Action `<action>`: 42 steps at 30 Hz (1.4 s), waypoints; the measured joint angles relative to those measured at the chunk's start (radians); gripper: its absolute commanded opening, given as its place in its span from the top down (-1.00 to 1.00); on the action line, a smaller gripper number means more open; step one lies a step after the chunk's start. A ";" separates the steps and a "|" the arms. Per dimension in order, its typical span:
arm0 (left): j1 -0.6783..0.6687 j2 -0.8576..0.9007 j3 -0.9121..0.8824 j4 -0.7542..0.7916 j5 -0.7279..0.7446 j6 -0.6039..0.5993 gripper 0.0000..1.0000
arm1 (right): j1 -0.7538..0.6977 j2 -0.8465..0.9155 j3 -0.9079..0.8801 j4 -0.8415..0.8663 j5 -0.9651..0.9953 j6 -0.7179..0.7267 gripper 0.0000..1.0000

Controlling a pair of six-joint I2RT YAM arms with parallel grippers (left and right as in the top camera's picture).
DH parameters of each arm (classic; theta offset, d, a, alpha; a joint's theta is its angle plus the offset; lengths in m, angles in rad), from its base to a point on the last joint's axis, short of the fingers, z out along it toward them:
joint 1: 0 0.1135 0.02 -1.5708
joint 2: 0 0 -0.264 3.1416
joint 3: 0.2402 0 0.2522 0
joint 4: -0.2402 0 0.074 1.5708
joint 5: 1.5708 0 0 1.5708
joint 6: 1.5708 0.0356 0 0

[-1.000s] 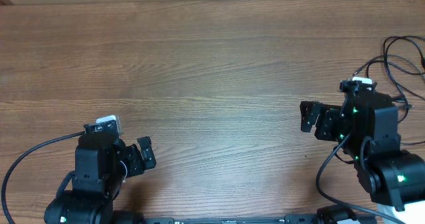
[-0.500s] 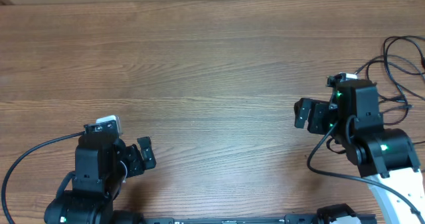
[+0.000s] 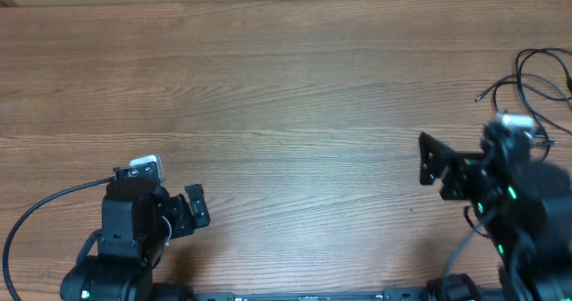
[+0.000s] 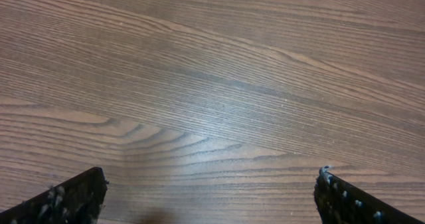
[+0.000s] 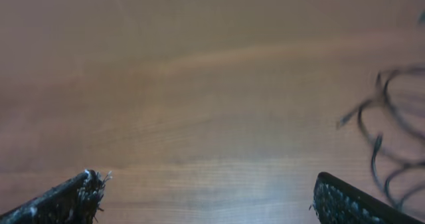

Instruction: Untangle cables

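The cables (image 3: pixel 537 79) are thin black cords looping in a tangle at the table's far right edge. They also show, blurred, at the right of the right wrist view (image 5: pixel 388 134). My right gripper (image 3: pixel 436 169) is open and empty, to the left of and nearer than the cables, apart from them; its fingers (image 5: pixel 209 192) frame bare wood. My left gripper (image 3: pixel 197 207) is open and empty at the near left, far from the cables; its wrist view (image 4: pixel 211 187) shows only wood.
A brown wooden table (image 3: pixel 286 96) fills the view. A thick black arm wire (image 3: pixel 40 207) curves at the near left edge. The cables run off the right edge of the overhead view.
My right arm swung left, then back to the right and up, and is blurred with motion now; more of the cables shows. The left arm has not moved.
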 measured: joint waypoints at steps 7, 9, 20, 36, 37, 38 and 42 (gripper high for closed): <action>0.000 0.000 -0.001 0.000 0.000 0.000 -0.99 | -0.003 -0.219 -0.214 0.271 0.002 -0.032 -1.00; 0.000 0.000 -0.001 0.000 0.000 0.000 -0.99 | -0.003 -0.269 -0.300 0.364 0.000 -0.035 -1.00; 0.000 0.000 -0.001 0.000 0.000 0.000 -0.99 | -0.003 -0.484 -0.689 0.832 0.000 -0.042 -1.00; 0.000 0.000 -0.001 0.000 0.000 0.000 -0.99 | -0.003 -0.610 -0.931 1.075 0.017 -0.068 -1.00; 0.000 0.000 -0.002 0.000 0.000 0.000 -0.99 | -0.003 -0.610 -0.948 1.099 0.018 -0.074 -1.00; 0.000 0.000 -0.001 0.000 0.000 0.000 -0.99 | -0.003 -0.610 -0.961 1.112 0.019 -0.077 -1.00; 0.000 0.000 -0.002 0.000 0.000 0.000 -0.99 | -0.003 -0.611 -1.009 1.086 0.018 -0.094 -1.00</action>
